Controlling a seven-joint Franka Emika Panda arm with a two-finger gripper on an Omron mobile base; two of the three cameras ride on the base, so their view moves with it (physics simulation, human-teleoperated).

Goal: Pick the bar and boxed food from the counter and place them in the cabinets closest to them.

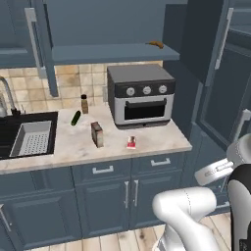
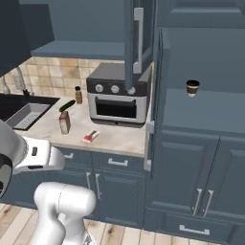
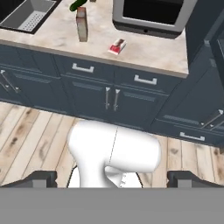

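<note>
Wide-open gripper (image 3: 112, 178) hangs empty above the wooden floor, well back from the counter (image 1: 162, 139). On it, the bar (image 1: 131, 142) lies flat before the toaster oven (image 1: 141, 94); the boxed food (image 1: 97, 134) stands upright just left.

the white arm is folded low and close to its base, with a thick elbow link bulging in the foreground of both base views. the pincer (image 3: 112, 178) points forward and down. its two dark fingertips (image 3: 38, 178) stand far apart at the bottom corners of the hand view, jaws spread wide with nothing between them.
</note>
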